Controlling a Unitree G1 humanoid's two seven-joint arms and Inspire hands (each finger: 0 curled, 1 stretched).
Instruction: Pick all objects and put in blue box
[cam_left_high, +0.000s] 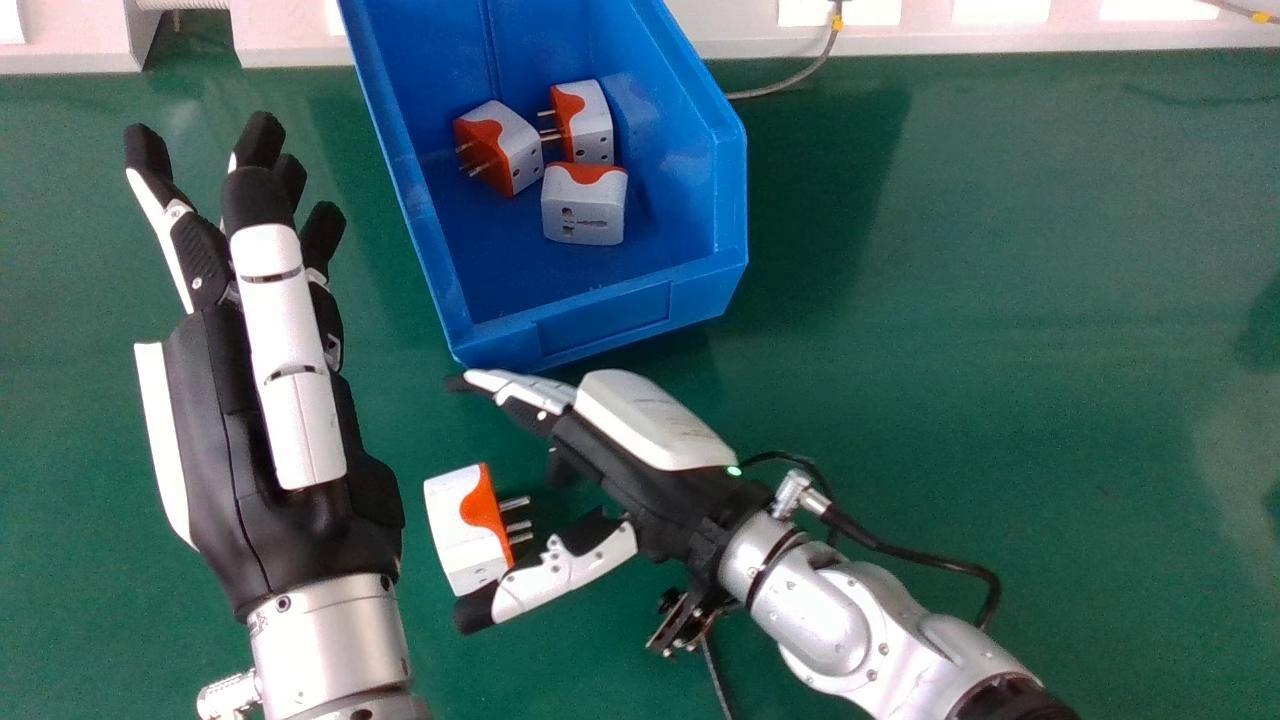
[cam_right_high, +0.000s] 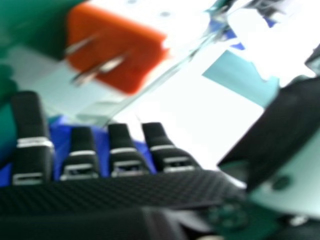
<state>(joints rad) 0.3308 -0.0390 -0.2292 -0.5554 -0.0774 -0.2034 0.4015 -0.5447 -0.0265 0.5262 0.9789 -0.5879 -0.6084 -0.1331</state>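
One white and orange plug adapter (cam_left_high: 463, 530) lies on the green table, its metal pins toward my right hand (cam_left_high: 650, 480). That hand is open around it, thumb near the adapter's lower edge and fingers on the side toward the box. In the right hand view the adapter (cam_right_high: 115, 47) is beyond the open right hand (cam_right_high: 120, 187), apart from the fingertips. My left hand (cam_left_high: 270, 430) is open, to the left of the adapter. Inside the blue box (cam_left_high: 600, 310) rest three more adapters (cam_left_high: 585, 205), close together.
The blue box stands beyond my right hand, right of the left hand's fingers. A white frame (cam_left_high: 960, 30) runs along the table's (cam_left_high: 1000, 300) far edge, with a grey cable (cam_left_high: 800, 75) by the box. A black cable (cam_left_high: 900, 550) loops over the right wrist.
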